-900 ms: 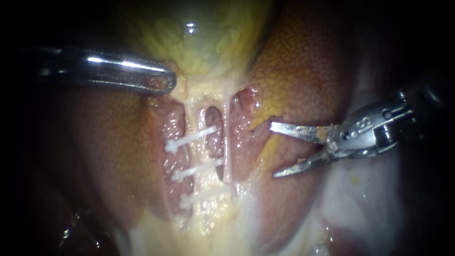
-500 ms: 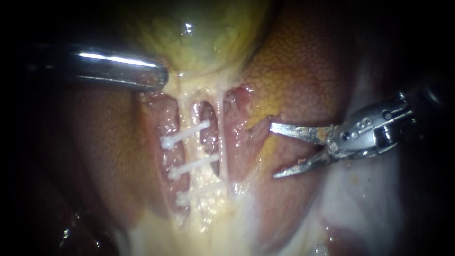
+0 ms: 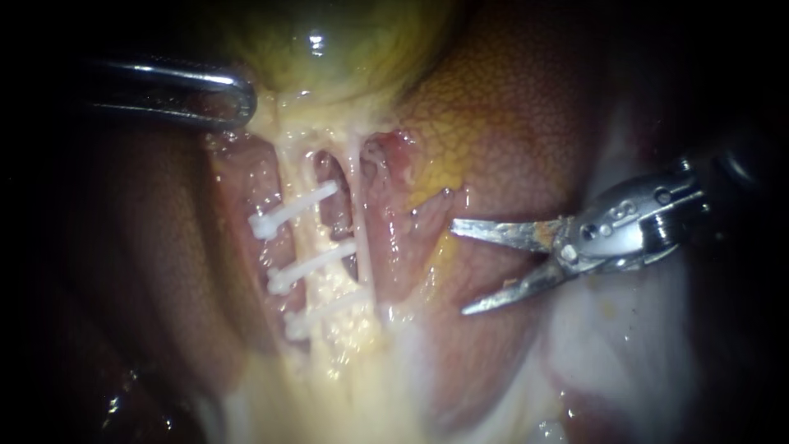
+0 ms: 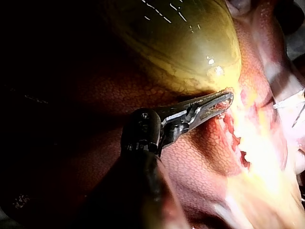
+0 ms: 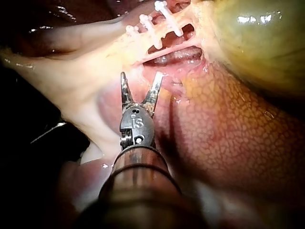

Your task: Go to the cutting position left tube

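Two pale tubes run down from the yellow-green gallbladder [image 3: 329,57]. The left tube [image 3: 300,185] carries three white clips [image 3: 311,267]; the thin right tube [image 3: 362,238] is bare. My left instrument [image 3: 234,103] comes in at the upper left, jaws shut on tissue at the gallbladder's lower edge, as the left wrist view shows [image 4: 217,101]. My right instrument [image 3: 459,268] lies on the liver to the right of both tubes. Its two blades are open, point at the tubes and touch neither. In the right wrist view the blades [image 5: 141,81] stop short of the clips [image 5: 159,19].
Mottled red-brown liver [image 3: 526,107] surrounds the dissected bed. Pale whitish tissue [image 3: 608,345] lies under the right instrument's shaft. Yellow fatty tissue [image 3: 345,370] spreads below the lowest clip.
My left instrument has drawn back to the left, pulling the gallbladder's lower edge, the tubes and the clips leftward. My right instrument has edged left and slightly down, blades still open.
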Robot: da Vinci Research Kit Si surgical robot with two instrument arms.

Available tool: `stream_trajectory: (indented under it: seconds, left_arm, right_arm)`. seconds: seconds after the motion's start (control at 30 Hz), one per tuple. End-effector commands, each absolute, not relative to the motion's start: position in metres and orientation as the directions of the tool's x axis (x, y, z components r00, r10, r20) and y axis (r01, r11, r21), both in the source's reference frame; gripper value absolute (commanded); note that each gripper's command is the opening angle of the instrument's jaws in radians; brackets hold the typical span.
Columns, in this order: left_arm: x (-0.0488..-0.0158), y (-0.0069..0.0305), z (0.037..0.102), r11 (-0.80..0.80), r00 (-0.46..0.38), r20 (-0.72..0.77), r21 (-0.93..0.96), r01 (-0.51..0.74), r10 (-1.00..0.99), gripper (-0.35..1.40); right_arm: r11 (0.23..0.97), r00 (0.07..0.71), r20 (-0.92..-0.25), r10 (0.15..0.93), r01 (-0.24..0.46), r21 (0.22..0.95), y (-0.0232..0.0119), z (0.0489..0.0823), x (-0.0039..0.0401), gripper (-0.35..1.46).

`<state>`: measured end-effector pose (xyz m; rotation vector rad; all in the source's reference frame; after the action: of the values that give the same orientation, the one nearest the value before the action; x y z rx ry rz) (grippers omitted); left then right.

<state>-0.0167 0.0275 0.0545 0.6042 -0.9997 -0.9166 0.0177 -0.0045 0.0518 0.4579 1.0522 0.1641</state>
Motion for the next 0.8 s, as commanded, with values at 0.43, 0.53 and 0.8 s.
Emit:
stream_trajectory:
  seconds: [0.43,0.53,0.8]
  left_arm:
    - [-0.0170,0.0273,0.0542,0.499,0.236,0.441,0.784,0.368,-0.866,-0.35]
    - [-0.0170,0.0273,0.0542,0.499,0.235,0.441,0.784,0.369,-0.866,-0.35]
    - [-0.0171,0.0272,0.0542,0.499,0.235,0.441,0.784,0.370,-0.866,-0.35]
  right_arm:
    - [0.826,0.425,-0.784,0.452,0.133,0.548,-0.0033,0.0537,0.0223,1.29]
    - [0.815,0.418,-0.780,0.466,0.141,0.562,-0.0032,0.0544,0.0229,1.29]
    - [0.796,0.422,-0.768,0.482,0.155,0.585,-0.0035,0.0567,0.0241,1.29]
